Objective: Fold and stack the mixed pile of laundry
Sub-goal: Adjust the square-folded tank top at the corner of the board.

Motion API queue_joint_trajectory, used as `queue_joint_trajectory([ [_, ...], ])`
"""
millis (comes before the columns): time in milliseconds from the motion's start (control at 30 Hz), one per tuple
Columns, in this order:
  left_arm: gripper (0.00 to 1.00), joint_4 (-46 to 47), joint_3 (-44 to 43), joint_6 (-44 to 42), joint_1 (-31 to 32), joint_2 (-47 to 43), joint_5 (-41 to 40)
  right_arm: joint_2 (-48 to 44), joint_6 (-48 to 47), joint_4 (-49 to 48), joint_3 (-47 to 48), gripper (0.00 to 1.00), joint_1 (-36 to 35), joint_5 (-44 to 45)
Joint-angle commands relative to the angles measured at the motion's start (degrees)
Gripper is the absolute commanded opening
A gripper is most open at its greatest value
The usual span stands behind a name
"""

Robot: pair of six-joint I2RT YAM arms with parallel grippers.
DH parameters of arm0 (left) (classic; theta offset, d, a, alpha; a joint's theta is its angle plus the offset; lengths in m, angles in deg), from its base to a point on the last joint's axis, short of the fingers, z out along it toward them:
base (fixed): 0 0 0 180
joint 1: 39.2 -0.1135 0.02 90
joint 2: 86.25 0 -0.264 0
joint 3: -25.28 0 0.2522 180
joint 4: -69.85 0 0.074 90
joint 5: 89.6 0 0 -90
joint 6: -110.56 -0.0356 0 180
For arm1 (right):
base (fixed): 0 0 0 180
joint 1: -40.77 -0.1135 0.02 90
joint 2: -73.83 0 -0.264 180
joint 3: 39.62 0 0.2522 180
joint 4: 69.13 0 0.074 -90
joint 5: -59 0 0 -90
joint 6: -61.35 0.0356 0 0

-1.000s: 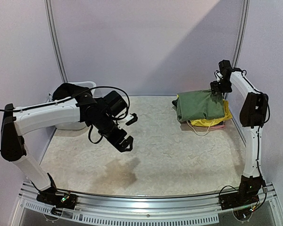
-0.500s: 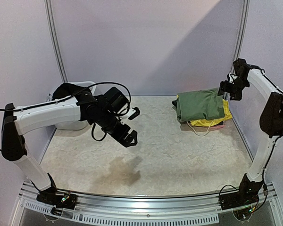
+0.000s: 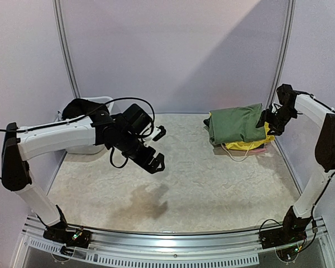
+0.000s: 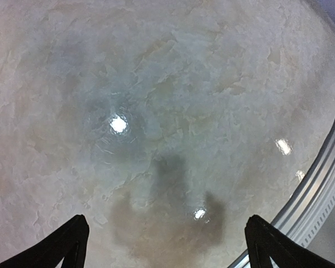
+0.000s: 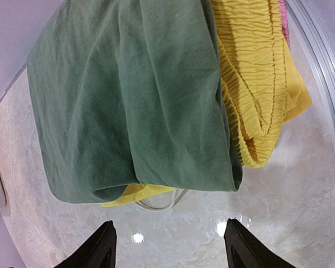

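A folded olive-green garment lies on top of a bright yellow one at the back right of the table, with a white drawstring looping out at the front. In the right wrist view the green garment covers the yellow one. My right gripper is open and empty, just right of the stack and above it. My left gripper is open and empty over bare table at centre left. A black piece lies in the tub.
A white plastic tub stands at the back left, partly hidden behind my left arm. A pink sliver shows under the yellow garment. The metal rail runs along the table's near edge. Grey walls close in on three sides.
My right gripper has swung from above the stack's back corner out to its right side. My left gripper has drifted slightly right and up, still open.
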Motion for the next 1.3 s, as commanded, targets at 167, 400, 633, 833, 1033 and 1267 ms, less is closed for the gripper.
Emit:
queue_joint_trajectory([
  [167, 1.00, 0.8, 3.4, 1.8, 0.0, -4.0, -1.5, 4.9, 0.6, -3.6, 1.0, 0.65, 2.7, 1.1],
  [400, 1.00, 0.4, 3.6, 1.7, 0.0, -4.1, -2.1, 8.0, -0.1, -4.4, 1.6, 0.54, 2.8, 0.0],
  [633, 1.00, -0.1, 2.9, 1.2, 0.0, -3.5, -2.0, 10.0, -0.5, -4.0, 3.3, 0.33, 2.7, 0.3],
  [833, 1.00, -0.2, 2.8, 1.0, 0.0, -3.2, -2.0, 10.1, -2.1, 0.3, 7.2, 0.07, 2.7, 3.5],
  [1033, 1.00, -0.3, 1.8, 0.4, 0.0, -2.2, -1.6, 10.2, -4.0, 4.4, 12.2, 0.00, 2.7, 7.8],
  [1267, 1.00, -0.6, 0.9, 0.0, 0.0, -1.7, -1.1, 11.2, -5.3, 6.1, 13.6, 0.00, 5.2, 11.8],
])
